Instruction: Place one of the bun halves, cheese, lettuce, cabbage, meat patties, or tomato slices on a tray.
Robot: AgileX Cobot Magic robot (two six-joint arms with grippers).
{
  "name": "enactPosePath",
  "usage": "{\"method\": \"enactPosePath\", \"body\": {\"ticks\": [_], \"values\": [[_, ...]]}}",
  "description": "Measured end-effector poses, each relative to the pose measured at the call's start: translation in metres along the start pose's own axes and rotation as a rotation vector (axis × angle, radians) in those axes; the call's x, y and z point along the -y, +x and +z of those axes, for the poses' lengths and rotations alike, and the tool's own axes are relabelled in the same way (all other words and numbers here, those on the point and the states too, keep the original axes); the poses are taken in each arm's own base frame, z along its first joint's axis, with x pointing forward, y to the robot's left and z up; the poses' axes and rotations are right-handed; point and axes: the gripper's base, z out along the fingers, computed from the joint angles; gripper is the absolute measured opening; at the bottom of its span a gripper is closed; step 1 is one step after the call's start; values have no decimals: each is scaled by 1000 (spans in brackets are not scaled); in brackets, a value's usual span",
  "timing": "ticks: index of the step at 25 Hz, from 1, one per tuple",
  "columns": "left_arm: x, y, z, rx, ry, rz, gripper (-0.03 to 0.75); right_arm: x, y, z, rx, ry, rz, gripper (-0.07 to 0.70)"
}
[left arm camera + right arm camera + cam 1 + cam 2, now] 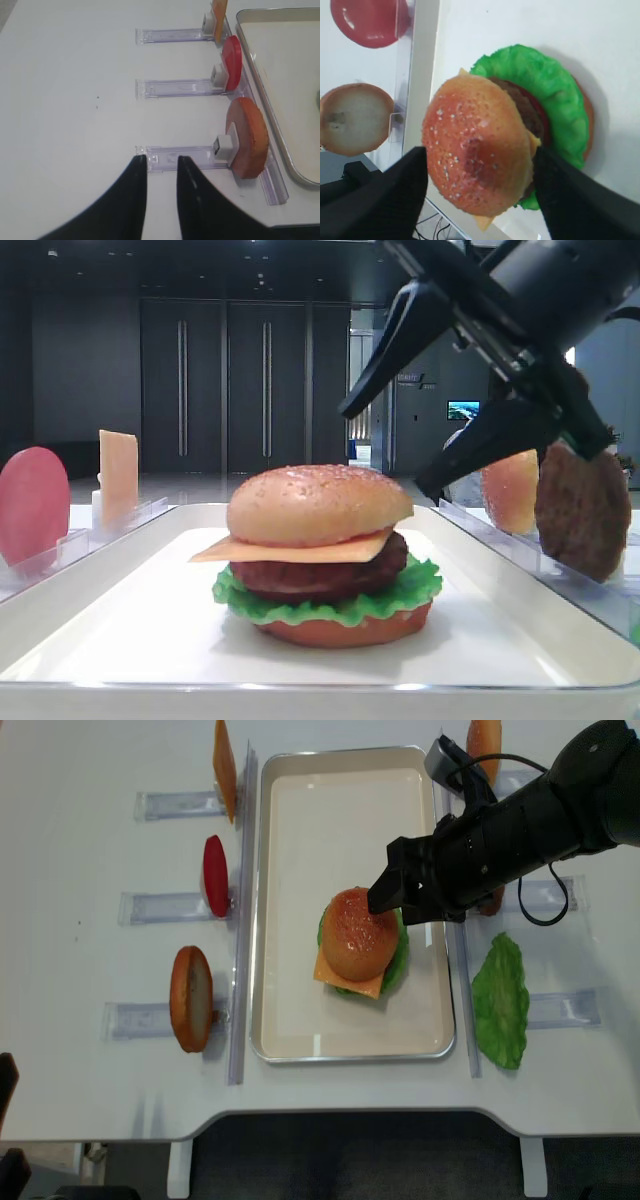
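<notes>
On the tray (285, 900) the stack stands complete: bottom bun, lettuce (330, 608), patty (320, 575), cheese (300, 550), and the bun top (318, 502) seated on it, slightly off-centre toward the near end in the overhead view.

Your right gripper (480, 192) hangs over the bun top with its jaws spread wide, both fingers up and to the right of the dome. From the wrist view neither finger presses the crust, and the low side view shows the gripper clear above and to the right of the bun. Nothing is held.

Your left gripper (161, 172) sits well above the table (75, 100) at the near end of a clear rack (180, 156), jaws only a narrow gap apart and nothing between them. It is well apart from the tray.

Step in hand, as I read it: release of the bun top. The placing looks done; the arm has yet to leave.

Next move calls for a straight lift, jaws kept wide, so no finger drags the dome sideways. The cheese already overhangs, and a nudge could slide the top layers.

Spare parts remain outside the tray: a tomato slice (215, 875), a bun half (190, 998), a second lettuce leaf (500, 1000).
</notes>
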Motion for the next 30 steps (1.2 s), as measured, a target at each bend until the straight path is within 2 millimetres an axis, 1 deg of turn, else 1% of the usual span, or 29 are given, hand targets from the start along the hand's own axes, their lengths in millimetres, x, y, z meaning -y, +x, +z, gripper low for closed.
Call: {"method": "enactPosePath", "body": {"ticks": [10,18,22,27,30], "values": [[0,0,0,0,0,0,159,-21,-4,-32,25,90,-37,441],[0,0,0,0,0,0,159,-31,-9,-56,54,210,-63,441],[0,0,0,0,0,0,159,-37,-14,-74,66,312,-98,441],[0,0,0,0,0,0,159,-43,-26,-98,94,481,-120,441],[0,0,0,0,0,1,159,-47,-31,-110,97,552,-150,441]]}}
